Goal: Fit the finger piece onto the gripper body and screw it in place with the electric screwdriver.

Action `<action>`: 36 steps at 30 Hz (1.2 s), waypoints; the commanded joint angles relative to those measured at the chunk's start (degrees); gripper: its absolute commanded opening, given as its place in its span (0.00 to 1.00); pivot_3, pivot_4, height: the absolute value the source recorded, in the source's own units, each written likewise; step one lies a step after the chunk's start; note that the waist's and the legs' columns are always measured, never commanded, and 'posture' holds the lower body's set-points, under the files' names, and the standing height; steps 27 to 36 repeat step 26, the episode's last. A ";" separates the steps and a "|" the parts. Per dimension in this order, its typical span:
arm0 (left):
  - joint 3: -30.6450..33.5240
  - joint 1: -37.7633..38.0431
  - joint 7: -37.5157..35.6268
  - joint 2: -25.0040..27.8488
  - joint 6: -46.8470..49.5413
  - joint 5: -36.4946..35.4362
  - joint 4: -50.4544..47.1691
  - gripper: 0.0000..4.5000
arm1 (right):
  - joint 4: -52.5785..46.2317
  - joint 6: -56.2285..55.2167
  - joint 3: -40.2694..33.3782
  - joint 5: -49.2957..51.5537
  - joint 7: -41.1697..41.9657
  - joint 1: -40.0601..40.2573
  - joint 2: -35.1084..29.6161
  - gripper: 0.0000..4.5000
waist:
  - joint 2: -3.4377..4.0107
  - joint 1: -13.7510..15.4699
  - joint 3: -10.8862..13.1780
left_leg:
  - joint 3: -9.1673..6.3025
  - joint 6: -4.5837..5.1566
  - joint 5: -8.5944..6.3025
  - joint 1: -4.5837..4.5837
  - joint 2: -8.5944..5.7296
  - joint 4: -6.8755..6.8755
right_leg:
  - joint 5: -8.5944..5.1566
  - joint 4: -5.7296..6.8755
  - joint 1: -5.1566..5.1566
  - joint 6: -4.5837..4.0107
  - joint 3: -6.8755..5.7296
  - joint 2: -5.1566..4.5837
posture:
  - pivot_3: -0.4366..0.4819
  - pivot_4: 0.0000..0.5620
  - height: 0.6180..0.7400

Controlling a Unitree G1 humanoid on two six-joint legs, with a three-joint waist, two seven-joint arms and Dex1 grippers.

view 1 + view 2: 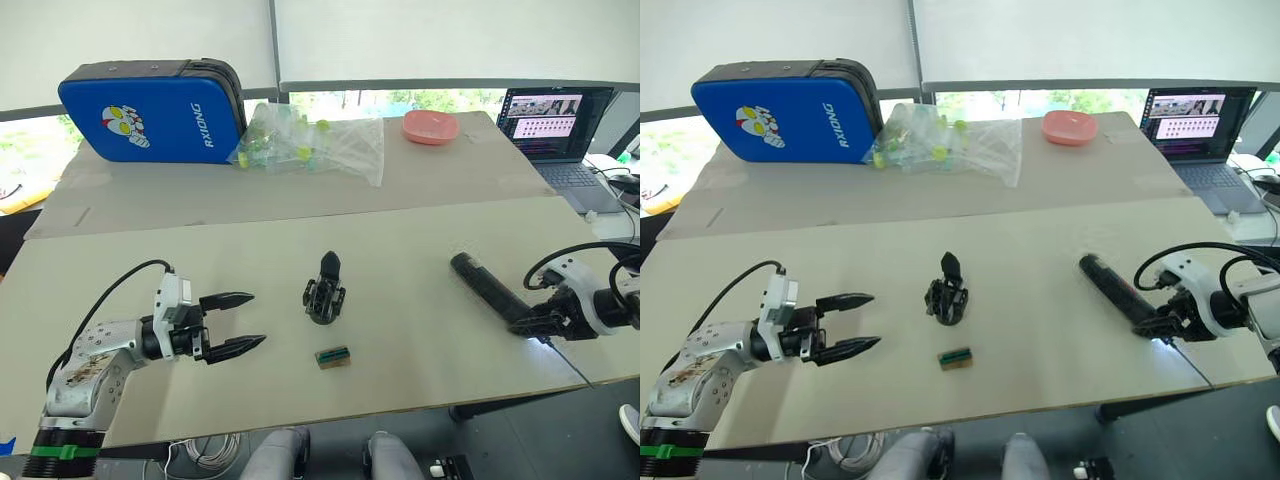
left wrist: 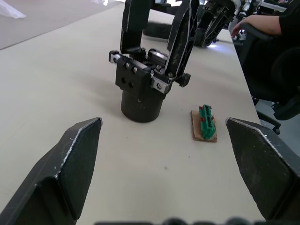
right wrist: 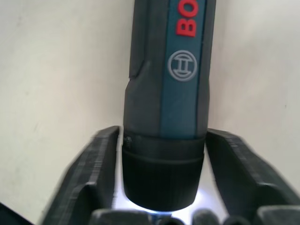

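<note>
Reading labels first: the electric screwdriver (image 3: 164, 93) shows red letters "BO" w/ a round logo below on a teal strip; the rest of the word is cut off. Blue case (image 1: 150, 110) at upper left of the frame reads "RXIONG" plus a cartoon mask print.

Bench (image 1: 400, 340) is pale beige board, matte, w/ a second board behind it. Back of frame: clear plastic bag (image 1: 310, 140) of small green-yellow bits, pink dish (image 1: 431, 126), open laptop (image 1: 555, 125) at upper right. White blinds over windows behind.

Gripper body (image 1: 325, 292) stands centre of frame, upright, black, round base, blocky linkage w/ screw heads, pointed finger up. Small green-brown block (image 1: 333, 357) lies just below-right of it, apart.

Left end effector (image 1: 228, 324) at lower left, fingers spread wide, empty, pointing at the gripper body, well apart from it.

Right end effector (image 1: 1160, 328) at right edge is opening around the screwdriver's lower end; the screwdriver lies on the bench, slanting up-left. White glow at its tip end.
</note>
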 commanded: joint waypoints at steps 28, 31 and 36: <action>13.64 16.92 9.00 4.06 -26.57 13.55 8.60 1.00 | -34.77 -42.60 -32.26 13.96 12.45 24.31 18.14 0.99 | -0.14 1.69 -0.02 | 0.02 -0.02 -0.02 0.07 0.02 -0.05 | 0.13 -0.04 0.04 0.02 0.08 -0.02 | 0.48 0.27 1.00; 13.64 16.92 9.00 4.06 -26.57 13.55 8.60 1.00 | -34.77 -42.60 -32.26 13.96 12.45 24.31 18.14 0.99 | -0.14 1.69 -0.02 | 0.02 -0.02 -0.02 0.07 0.02 -0.05 | 0.13 -0.04 0.04 0.02 0.08 -0.02 | 0.48 0.27 1.00; 13.64 16.92 9.00 4.06 -26.57 13.55 8.60 1.00 | -34.77 -42.60 -32.26 13.96 12.45 24.31 18.14 0.99 | -0.14 1.69 -0.02 | 0.02 -0.02 -0.02 0.07 0.02 -0.05 | 0.13 -0.04 0.04 0.02 0.08 -0.02 | 0.48 0.27 1.00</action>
